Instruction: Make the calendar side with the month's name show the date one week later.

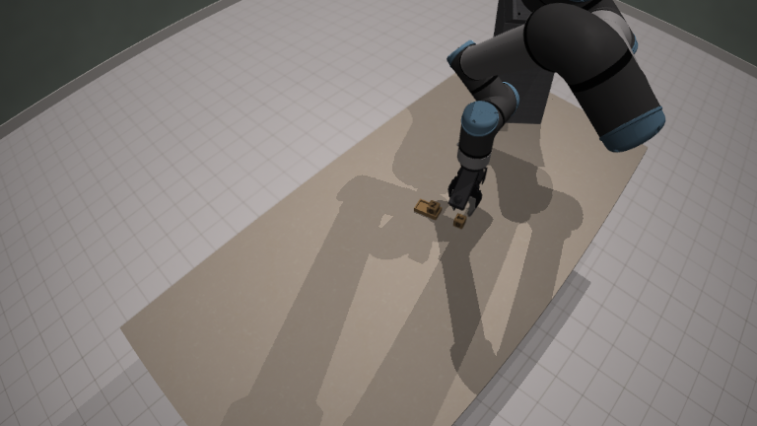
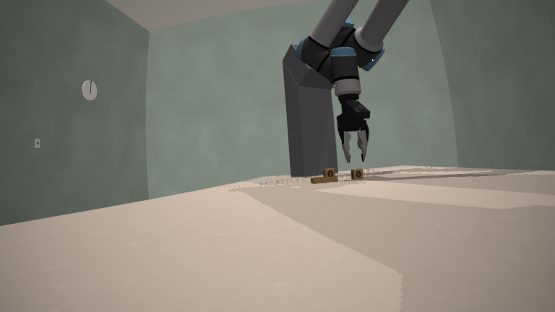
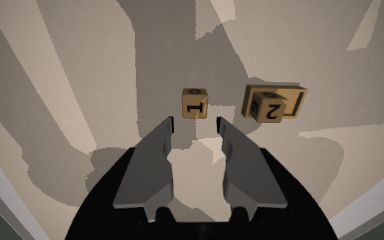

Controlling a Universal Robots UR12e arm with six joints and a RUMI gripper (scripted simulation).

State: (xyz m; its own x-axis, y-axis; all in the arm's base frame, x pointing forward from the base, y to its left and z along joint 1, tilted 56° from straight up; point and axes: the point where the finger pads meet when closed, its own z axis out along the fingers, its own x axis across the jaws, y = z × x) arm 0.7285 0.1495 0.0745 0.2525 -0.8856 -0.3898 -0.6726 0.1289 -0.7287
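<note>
From where I stand, the air between the jaws point(image 2: 355, 160) is free, and a clear drop leads down toward the small wooden cube with black digits point(image 1: 459, 220) point(image 2: 356, 174) point(image 3: 194, 103) on the counter point(image 1: 279, 287) point(image 2: 163, 251) point(image 3: 165, 65). Bare counter lies on both sides of it. To one side, a low wooden tray point(image 1: 421, 208) point(image 2: 317, 180) point(image 3: 298, 103) would block a low sideways sweep, and the second numbered cube point(image 1: 432, 207) point(image 2: 329, 173) point(image 3: 270, 108) rises above its rim, leaving the tray's other end open from above.
</note>
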